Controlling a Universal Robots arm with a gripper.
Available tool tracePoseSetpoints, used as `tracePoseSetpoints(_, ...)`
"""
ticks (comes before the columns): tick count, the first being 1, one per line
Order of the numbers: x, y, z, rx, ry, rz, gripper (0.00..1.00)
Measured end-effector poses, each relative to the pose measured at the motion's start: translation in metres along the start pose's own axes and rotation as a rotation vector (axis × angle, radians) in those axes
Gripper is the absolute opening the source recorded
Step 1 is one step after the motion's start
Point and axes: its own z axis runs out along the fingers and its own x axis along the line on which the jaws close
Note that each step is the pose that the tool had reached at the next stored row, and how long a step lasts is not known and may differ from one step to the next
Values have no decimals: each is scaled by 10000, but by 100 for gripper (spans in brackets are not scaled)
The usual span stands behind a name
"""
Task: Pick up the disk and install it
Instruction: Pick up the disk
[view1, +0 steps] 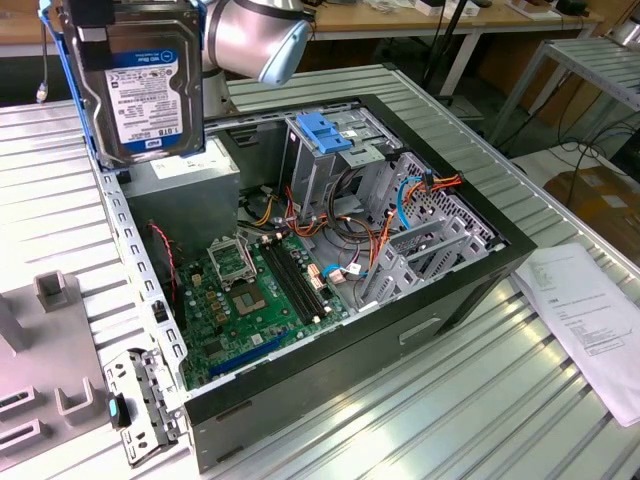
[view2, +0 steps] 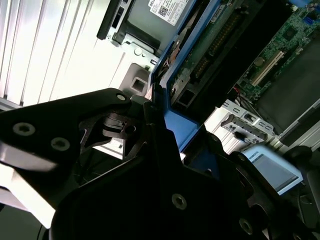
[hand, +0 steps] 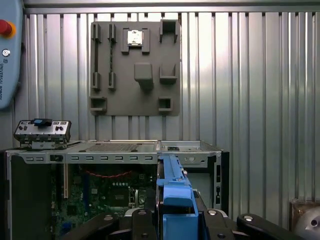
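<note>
Black gripper (hand: 175, 216) jaws clench the disk (view1: 150, 80) by its blue plastic rail (hand: 172, 185), high above the open computer case (view1: 400, 330) corner at the exterior view's left. Its long axis stands upright, white label facing out. Inside the case sit a green motherboard (view1: 265, 300), a grey metal drive cage (view1: 325, 160) and coloured cables (view1: 380, 240).

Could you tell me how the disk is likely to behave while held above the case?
The disk, a metal-bodied slab, is probably stiff and fairly heavy for its size. Held by its blue rail in the gripper, it could perhaps tilt.
</note>
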Motion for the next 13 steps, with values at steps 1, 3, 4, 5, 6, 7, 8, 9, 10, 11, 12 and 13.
tracePoseSetpoints(1,0,-28,0,0,0,0,37)
tracePoseSetpoints(3,-1,-77,0,0,0,0,37)
tracePoseSetpoints(4,-1,-98,0,0,0,-1,37)
tracePoseSetpoints(5,-1,-120,0,0,0,0,37)
tracePoseSetpoints(6,-2,-142,1,0,0,0,37)
tracePoseSetpoints(7,-2,-173,1,0,0,0,37)
tracePoseSetpoints(8,-2,-196,1,0,0,0,37)
tracePoseSetpoints(9,-3,-214,1,0,0,0,37)
tracePoseSetpoints(10,-3,-247,1,0,-1,-1,37)
tracePoseSetpoints(11,-3,-283,1,0,0,0,37)
tracePoseSetpoints(12,-4,-300,1,0,0,0,37)
tracePoseSetpoints(13,-4,-329,1,0,0,0,37)
